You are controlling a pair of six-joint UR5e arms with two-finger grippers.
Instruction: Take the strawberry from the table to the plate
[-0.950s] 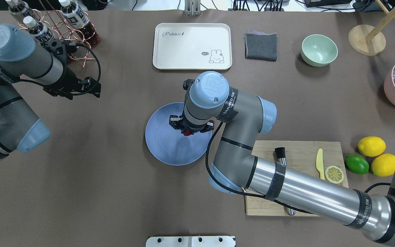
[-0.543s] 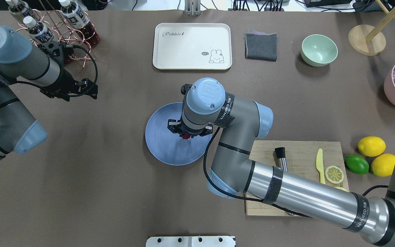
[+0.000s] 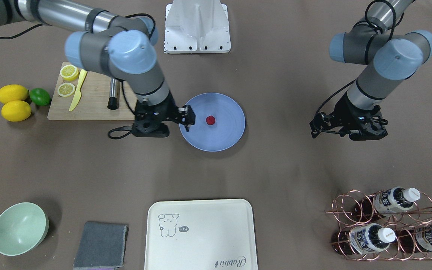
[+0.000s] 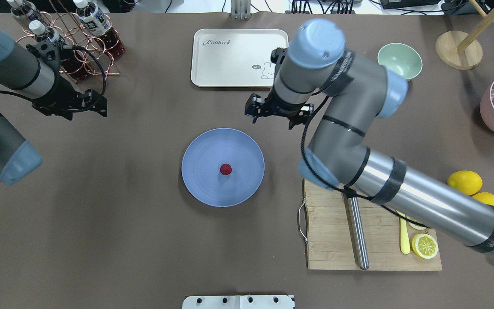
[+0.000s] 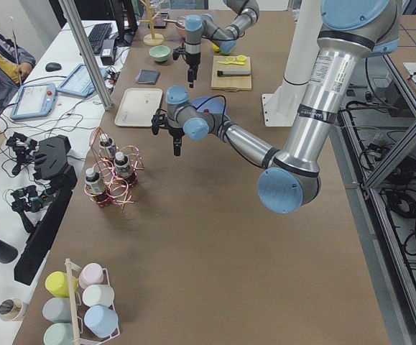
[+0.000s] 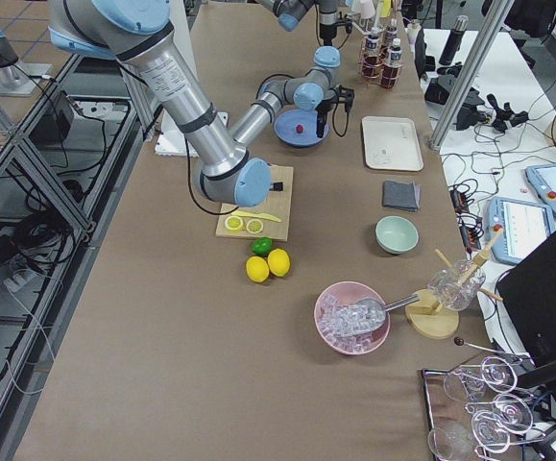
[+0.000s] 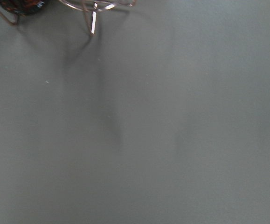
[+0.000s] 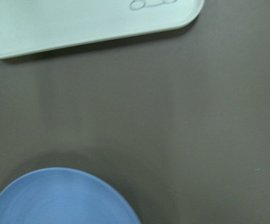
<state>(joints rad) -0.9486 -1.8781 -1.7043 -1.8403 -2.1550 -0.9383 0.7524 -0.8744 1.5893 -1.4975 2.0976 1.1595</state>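
Observation:
The small dark red strawberry [image 4: 225, 168] lies alone near the middle of the blue-lavender plate [image 4: 204, 184], also seen from the front as strawberry [image 3: 210, 120] on plate [image 3: 225, 137]. My right gripper [image 4: 275, 115] hangs in the air off the plate's far right side, between it and the cream tray; it is open and holds nothing [image 3: 188, 118]. The right wrist view shows only the plate's rim [image 8: 60, 200], the tray's edge and bare table [image 8: 181, 116]. My left gripper [image 4: 73, 107] hovers far left near the bottle rack; its fingers are open and empty.
A cream tray [image 4: 230, 60] lies behind the plate. The wooden cutting board [image 4: 332, 240] at the right carries a yellow knife, lemon slices and a steel rod. Lemons [image 3: 13, 101], a lime [image 3: 40, 96], a mint bowl [image 3: 19, 228], a grey cloth [image 3: 101, 240] and the bottle rack [image 4: 71, 38] ring the area.
My right gripper let go of the strawberry, which stays on the plate, then rose and swung back and to the right toward the tray. The left arm drifted further left.

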